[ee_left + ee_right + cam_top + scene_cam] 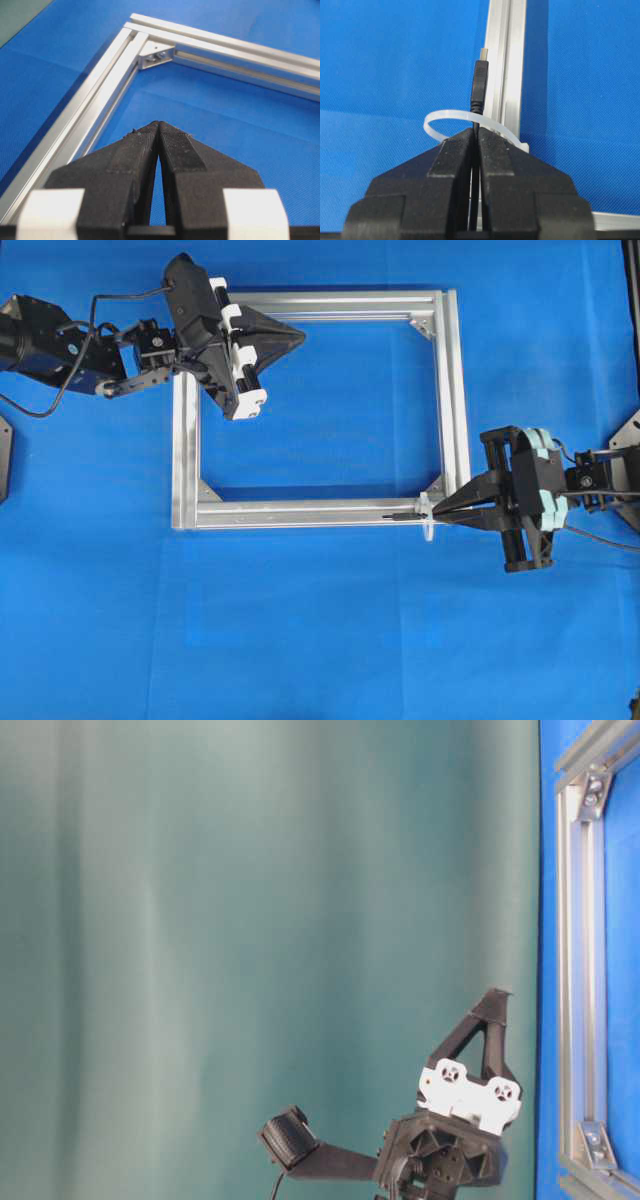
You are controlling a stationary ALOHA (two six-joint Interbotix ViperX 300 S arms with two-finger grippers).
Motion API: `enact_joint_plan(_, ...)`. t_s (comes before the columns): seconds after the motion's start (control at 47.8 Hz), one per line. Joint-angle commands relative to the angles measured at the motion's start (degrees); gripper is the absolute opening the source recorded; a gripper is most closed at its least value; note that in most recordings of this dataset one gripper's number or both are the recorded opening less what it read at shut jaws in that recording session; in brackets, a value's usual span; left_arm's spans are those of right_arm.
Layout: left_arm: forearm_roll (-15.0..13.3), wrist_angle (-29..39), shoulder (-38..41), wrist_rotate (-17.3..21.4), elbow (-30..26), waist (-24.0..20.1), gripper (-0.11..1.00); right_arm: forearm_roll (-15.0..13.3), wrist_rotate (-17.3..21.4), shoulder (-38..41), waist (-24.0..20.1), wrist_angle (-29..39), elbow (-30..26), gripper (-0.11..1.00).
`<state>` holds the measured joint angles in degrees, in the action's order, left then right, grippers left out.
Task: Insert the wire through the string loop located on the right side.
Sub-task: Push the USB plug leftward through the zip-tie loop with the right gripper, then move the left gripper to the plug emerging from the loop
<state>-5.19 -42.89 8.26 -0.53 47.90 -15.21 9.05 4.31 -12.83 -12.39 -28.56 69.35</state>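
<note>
My right gripper [443, 512] [475, 131] is shut on the wire [479, 90], a thin black cable ending in a small plug with a metal tip. The plug end [398, 515] pokes out past the white string loop [451, 116] [426, 515], which arches over the cable just ahead of my fingertips. The loop stands at the near right corner of the aluminium frame [300, 512]. My left gripper [298, 336] [158, 124] hangs shut and empty above the frame's far left corner.
The rectangular aluminium frame lies flat on the blue table cover [330, 640], with silver corner brackets [156, 54] inside its corners. The left arm's body [450, 1120] hovers above the table. Blue cover stretches all round the frame.
</note>
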Motion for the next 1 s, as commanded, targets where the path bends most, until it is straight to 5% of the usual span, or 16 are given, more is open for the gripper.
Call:
enact_joint_plan(0.0, 0.09, -0.53, -1.76, -0.09, -0.79, 0.26, 0.00, 0.09, -0.09, -0.35, 0.18, -0.62, -0.97, -0.03)
enact_joint_plan(0.209, 0.09, -0.53, -1.76, -0.26, -0.53, 3.08, 0.00, 0.09, -0.09, -0.35, 0.18, -0.53, -0.88, -0.03)
enact_joint_plan(0.523, 0.09, -0.18, -1.76, -1.05, 0.00, 15.64, 0.00, 0.09, -0.09, -0.35, 0.18, -0.44, -0.88, -0.03)
enact_joint_plan(0.984, 0.09, 2.46, -1.67, -9.14, 0.00, 29.62, 0.00, 0.09, -0.09, -0.35, 0.18, -0.44, -0.88, -0.03)
